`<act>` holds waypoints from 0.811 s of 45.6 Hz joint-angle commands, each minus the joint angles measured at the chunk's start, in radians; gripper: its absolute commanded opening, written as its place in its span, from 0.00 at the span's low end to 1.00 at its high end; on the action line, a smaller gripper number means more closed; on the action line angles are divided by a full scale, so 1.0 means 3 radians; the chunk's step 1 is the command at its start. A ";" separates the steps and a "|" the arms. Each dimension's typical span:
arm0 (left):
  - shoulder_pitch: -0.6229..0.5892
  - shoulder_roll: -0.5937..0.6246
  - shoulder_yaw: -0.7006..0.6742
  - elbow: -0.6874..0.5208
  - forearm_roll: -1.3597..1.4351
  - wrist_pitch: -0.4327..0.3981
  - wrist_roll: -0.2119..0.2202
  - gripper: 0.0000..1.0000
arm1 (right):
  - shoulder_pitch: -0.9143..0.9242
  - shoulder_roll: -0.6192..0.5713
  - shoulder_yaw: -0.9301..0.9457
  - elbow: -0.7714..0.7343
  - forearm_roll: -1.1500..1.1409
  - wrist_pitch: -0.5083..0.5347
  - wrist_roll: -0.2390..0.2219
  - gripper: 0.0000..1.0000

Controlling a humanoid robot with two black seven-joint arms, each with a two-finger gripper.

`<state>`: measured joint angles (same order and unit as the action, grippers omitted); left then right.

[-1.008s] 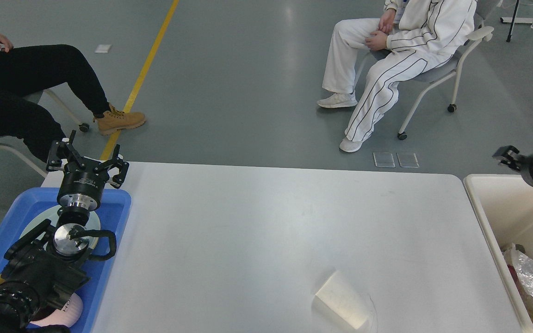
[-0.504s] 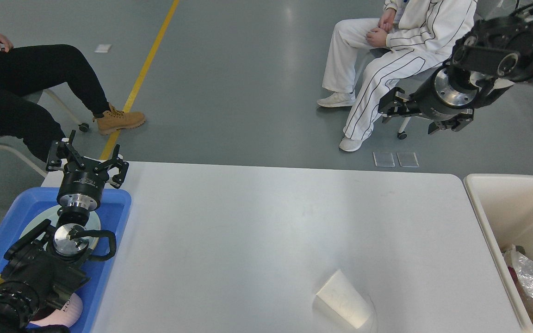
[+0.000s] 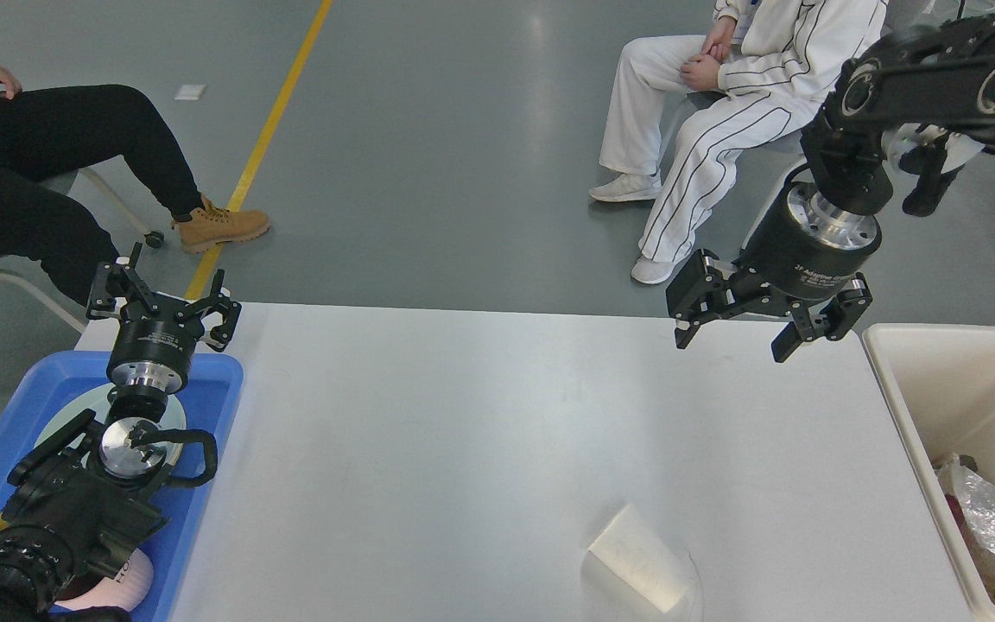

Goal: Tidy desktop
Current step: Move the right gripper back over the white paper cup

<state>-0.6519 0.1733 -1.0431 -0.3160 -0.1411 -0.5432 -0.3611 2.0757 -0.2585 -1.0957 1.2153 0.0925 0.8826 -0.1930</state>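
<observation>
- Head view: your white desktop (image 3: 480,432) fills the middle of the picture, from about 9 o'clock across to 3 o'clock, its far edge running just above centre.
- On that desktop, at about 5 o'clock, you have a clear plastic cup (image 3: 640,561) lying on its side, touching nothing else.
- Your left gripper (image 3: 165,294) sits at 9 o'clock, above the far end of a blue plastic tray (image 3: 221,380) that lies on the desktop's left end. Its fingers are spread wide and hold nothing.
- In the tray, under your left arm, you can see a pale round plate (image 3: 66,419); at the tray's near end, around 8 o'clock, a pink rounded item (image 3: 130,579) with dark lettering is partly hidden, and you cannot tell what it is.
- Your right gripper (image 3: 735,333) hangs at about 2 o'clock, over the far right corner of the desktop, pointing straight down. Its two fingers stand wide apart and nothing is between them.
- At 3 to 4 o'clock you have a cream bin (image 3: 903,406) just beside the desktop's right edge, with crumpled clear wrapping (image 3: 981,527) inside it.
- Beyond the desktop, a person in a white tracksuit (image 3: 722,104) sits at 1 o'clock, and a person in black trousers (image 3: 57,164) with a tan boot (image 3: 219,226) sits at 10 o'clock, by a yellow floor line (image 3: 269,138).
</observation>
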 commanded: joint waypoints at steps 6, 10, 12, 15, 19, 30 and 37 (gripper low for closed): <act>0.0000 0.0000 0.0000 0.0000 0.0000 0.0001 0.0002 0.97 | -0.0665 0.0043 0.0012 0.0009 -0.0154 -0.0375 -0.0011 1.00; 0.0000 0.0000 0.0000 0.0000 0.0000 0.0001 0.0002 0.97 | -0.0920 0.0120 0.0149 0.0029 -0.0466 -0.0513 -0.0011 1.00; 0.0000 0.0000 0.0000 0.0000 0.0000 0.0001 0.0002 0.97 | -0.1023 0.0176 0.0252 0.0034 -0.0599 -0.0534 -0.0011 1.00; 0.0000 0.0000 0.0000 0.0000 0.0000 0.0001 0.0002 0.97 | -0.1135 0.0217 0.0390 0.0045 -0.0788 -0.0534 -0.0011 1.00; 0.0000 0.0000 0.0000 0.0000 0.0000 0.0001 0.0002 0.97 | -0.1238 0.0238 0.0528 0.0050 -0.1013 -0.0534 -0.0006 1.00; 0.0000 0.0000 0.0000 0.0000 0.0000 0.0001 -0.0003 0.97 | -0.1539 0.0335 0.0906 0.0034 -0.1663 -0.0534 -0.0006 1.00; 0.0000 0.0000 0.0000 0.0000 0.0000 0.0001 0.0002 0.97 | -0.1780 0.0452 0.0937 0.0009 -0.2021 -0.0544 -0.0006 1.00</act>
<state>-0.6519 0.1733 -1.0430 -0.3160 -0.1410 -0.5432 -0.3611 1.5912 -0.1468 -0.8225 1.2239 -0.4453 0.7214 -0.1945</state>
